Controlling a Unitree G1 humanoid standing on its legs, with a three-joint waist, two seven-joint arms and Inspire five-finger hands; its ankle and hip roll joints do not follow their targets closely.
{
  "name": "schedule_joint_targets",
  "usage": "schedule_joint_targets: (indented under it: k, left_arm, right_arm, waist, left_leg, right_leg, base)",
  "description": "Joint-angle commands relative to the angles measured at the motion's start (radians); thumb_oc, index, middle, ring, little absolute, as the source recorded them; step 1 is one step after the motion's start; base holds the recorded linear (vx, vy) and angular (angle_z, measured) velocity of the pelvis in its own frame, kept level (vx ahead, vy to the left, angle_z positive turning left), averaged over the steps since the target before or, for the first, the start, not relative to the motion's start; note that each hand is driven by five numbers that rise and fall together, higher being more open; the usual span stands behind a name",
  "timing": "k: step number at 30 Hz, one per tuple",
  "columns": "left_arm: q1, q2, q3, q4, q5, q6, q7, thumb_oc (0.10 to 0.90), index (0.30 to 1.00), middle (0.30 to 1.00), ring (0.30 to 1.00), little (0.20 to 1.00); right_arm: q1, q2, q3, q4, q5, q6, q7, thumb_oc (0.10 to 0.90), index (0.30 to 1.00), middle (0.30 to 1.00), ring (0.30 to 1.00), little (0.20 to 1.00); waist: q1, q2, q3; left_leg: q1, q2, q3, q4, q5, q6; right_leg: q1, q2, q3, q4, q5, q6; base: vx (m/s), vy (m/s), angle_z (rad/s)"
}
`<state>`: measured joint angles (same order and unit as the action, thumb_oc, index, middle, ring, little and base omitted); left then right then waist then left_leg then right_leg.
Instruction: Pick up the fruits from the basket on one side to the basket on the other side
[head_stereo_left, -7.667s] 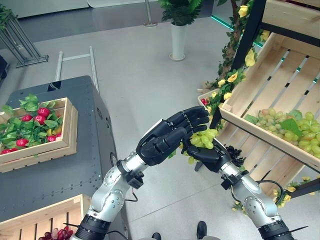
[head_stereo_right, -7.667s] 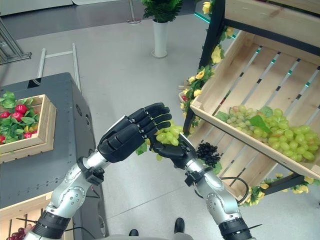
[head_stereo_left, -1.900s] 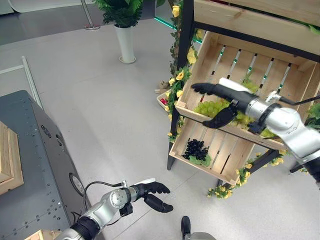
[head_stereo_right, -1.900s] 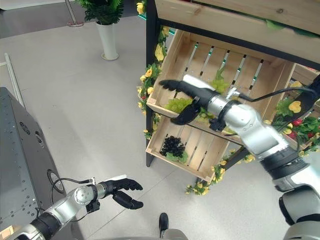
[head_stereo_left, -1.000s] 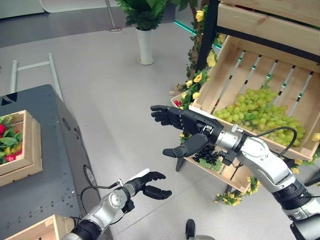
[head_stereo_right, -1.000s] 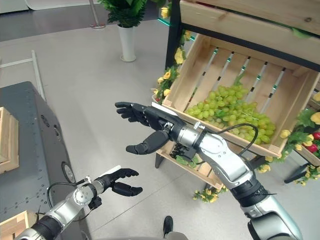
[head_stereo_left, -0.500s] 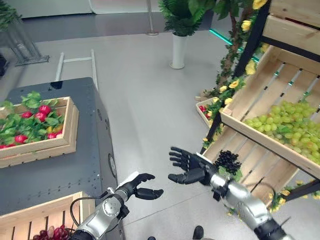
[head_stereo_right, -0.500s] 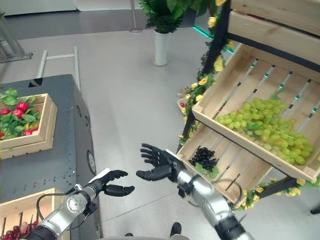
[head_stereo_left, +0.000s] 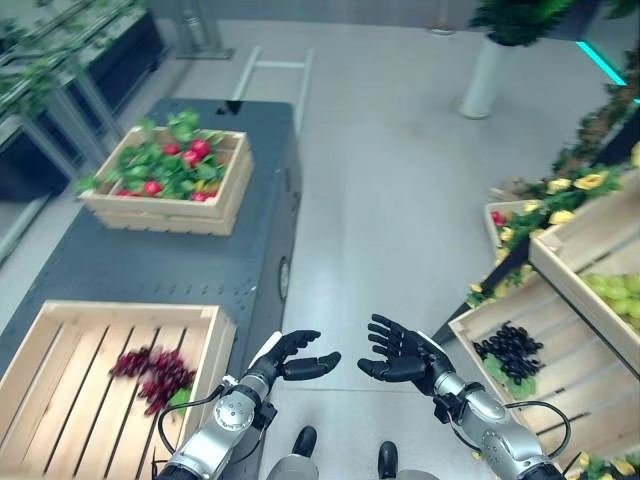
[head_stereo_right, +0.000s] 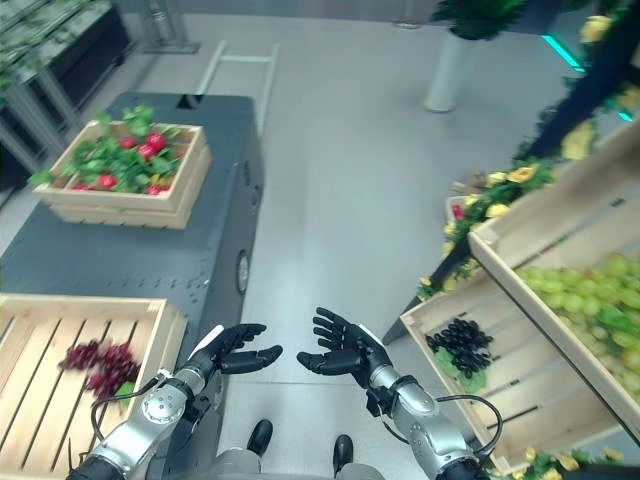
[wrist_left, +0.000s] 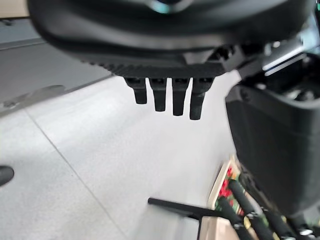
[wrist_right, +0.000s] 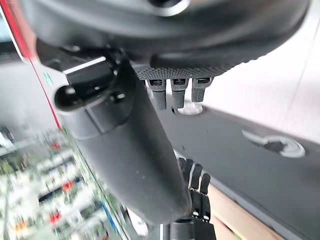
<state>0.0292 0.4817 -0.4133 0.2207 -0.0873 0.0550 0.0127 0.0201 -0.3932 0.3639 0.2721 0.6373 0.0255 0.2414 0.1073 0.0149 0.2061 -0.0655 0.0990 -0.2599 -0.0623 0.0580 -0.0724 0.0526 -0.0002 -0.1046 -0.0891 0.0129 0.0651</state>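
Observation:
My left hand (head_stereo_left: 293, 356) and right hand (head_stereo_left: 402, 356) hover high over the grey floor, palms facing each other, a short gap between them. Both are open and hold nothing; the left wrist view shows straight fingers (wrist_left: 172, 97) over bare floor. A bunch of dark red grapes (head_stereo_left: 152, 370) lies in the slatted wooden crate (head_stereo_left: 60, 385) on the dark cart at the lower left. Green grapes (head_stereo_right: 585, 300) fill the tilted shelf crate at the right, and black grapes (head_stereo_right: 458, 346) lie in the crate below it.
A second wooden crate (head_stereo_left: 170, 214) of red fruits and green leaves stands at the far end of the dark cart (head_stereo_left: 160, 265). A white planter (head_stereo_left: 485, 78) and a metal frame (head_stereo_left: 275, 75) stand on the floor behind. Yellow flowers (head_stereo_left: 575, 182) trim the shelf.
The camera has swung left, so the cart and both its crates now show. The right hand has dropped lower, close to the left hand. The green grapes held earlier now lie in the shelf crate.

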Motion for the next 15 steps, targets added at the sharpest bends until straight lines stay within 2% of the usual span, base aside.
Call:
schedule_joint_targets:
  k: [1,2,3,5,6,7,8,10,13,15]
  left_arm:
    - [-0.070,0.036,0.083,-0.099,-0.051,-0.108,-0.022,0.800,0.900,0.900,0.900,0.900]
    - [-0.069,0.038,0.085,-0.108,-0.051,-0.109,-0.036,0.800,0.900,0.900,0.900,0.900]
    - [-0.074,0.038,0.076,-0.132,-0.064,-0.109,-0.051,0.800,0.900,0.900,0.900,0.900]
    - [-0.074,0.037,0.073,-0.139,-0.071,-0.110,-0.055,0.800,0.900,0.900,0.900,0.900]
    - [-0.075,0.037,0.068,-0.156,-0.077,-0.121,-0.058,0.800,0.900,0.900,0.900,0.900]
    - [-0.074,0.037,0.068,-0.157,-0.077,-0.121,-0.057,0.800,0.900,0.900,0.900,0.900]
    - [-0.076,0.038,0.065,-0.156,-0.074,-0.137,-0.070,0.800,0.900,0.900,0.900,0.900]
    - [-0.074,0.039,0.068,-0.156,-0.086,-0.149,-0.094,0.800,0.900,0.900,0.900,0.900]
    - [-0.074,0.044,0.059,-0.149,-0.108,-0.165,-0.119,0.800,0.900,0.900,0.900,0.900]
    - [-0.079,0.043,0.052,-0.153,-0.122,-0.155,-0.111,0.800,0.900,0.900,0.900,0.900]
  right_arm:
    - [-0.106,0.025,0.008,-0.103,0.058,-0.142,0.029,0.800,0.900,0.900,0.900,0.900]
    - [-0.104,0.020,0.006,-0.102,0.052,-0.151,0.029,0.800,0.900,0.900,0.900,0.900]
    - [-0.103,0.011,0.002,-0.094,0.061,-0.158,0.028,0.800,0.900,0.900,0.900,0.900]
    - [-0.104,0.009,0.003,-0.089,0.065,-0.163,0.023,0.800,0.900,0.900,0.900,0.900]
    - [-0.102,0.001,0.004,-0.090,0.076,-0.173,0.015,0.800,0.900,0.900,0.900,0.900]
    - [-0.101,0.000,0.004,-0.091,0.076,-0.172,0.015,0.800,0.900,0.900,0.900,0.900]
    - [-0.094,-0.001,0.005,-0.095,0.075,-0.179,0.004,0.800,0.900,0.900,0.900,0.900]
    - [-0.074,-0.002,-0.001,-0.105,0.072,-0.185,-0.021,0.800,0.900,0.900,0.900,0.900]
    - [-0.047,-0.001,-0.011,-0.114,0.044,-0.195,-0.041,0.800,0.900,0.900,0.900,0.900]
    - [-0.039,0.003,-0.010,-0.113,0.041,-0.200,-0.048,0.800,0.900,0.900,0.900,0.900]
  waist:
    - [0.052,-0.075,-0.024]
    - [0.055,-0.074,-0.023]
    - [0.059,-0.073,-0.024]
    - [0.058,-0.073,-0.026]
    - [0.051,-0.075,-0.031]
    - [0.049,-0.075,-0.032]
    - [0.040,-0.075,-0.032]
    - [0.018,-0.063,-0.039]
    - [-0.012,-0.044,-0.060]
    - [-0.020,-0.033,-0.069]
  left_leg:
    - [-0.013,-0.104,0.109,0.037,0.019,0.013]
    - [-0.022,-0.102,0.129,0.044,0.018,0.011]
    - [-0.046,-0.109,0.168,0.073,0.009,0.008]
    - [-0.053,-0.115,0.182,0.090,0.001,0.008]
    - [-0.071,-0.129,0.266,0.168,-0.039,0.011]
    - [-0.074,-0.129,0.268,0.174,-0.042,0.011]
    - [-0.077,-0.124,0.315,0.197,-0.056,0.012]
    - [-0.046,-0.089,0.405,0.157,-0.048,0.006]
    - [0.019,-0.031,0.501,0.053,-0.017,-0.020]
    - [0.056,-0.028,0.506,-0.013,0.010,-0.023]
  right_leg:
    - [0.003,-0.033,-0.043,0.002,0.010,0.009]
    - [0.003,-0.036,-0.062,0.002,0.008,0.007]
    - [-0.003,-0.047,-0.115,0.002,0.008,0.003]
    - [-0.005,-0.052,-0.133,0.002,0.008,0.002]
    - [-0.008,-0.074,-0.191,0.002,0.012,-0.001]
    - [-0.008,-0.075,-0.194,0.002,0.012,-0.001]
    - [-0.008,-0.084,-0.216,0.002,0.017,-0.001]
    - [0.002,-0.094,-0.262,0.005,0.015,0.001]
    - [0.028,-0.095,-0.307,0.006,-0.003,0.011]
    - [0.034,-0.099,-0.327,0.015,-0.007,0.018]
  base:
    - [-0.02,-0.152,0.72]
    - [-0.04,-0.072,0.71]
    - [-0.04,-0.066,0.62]
    - [-0.03,-0.010,0.93]
    - [-0.02,0.023,1.07]
    - [-0.02,0.040,1.18]
    - [0.02,0.052,0.97]
    - [0.05,0.113,0.91]
    - [0.13,0.149,1.04]
    - [0.10,0.226,1.24]
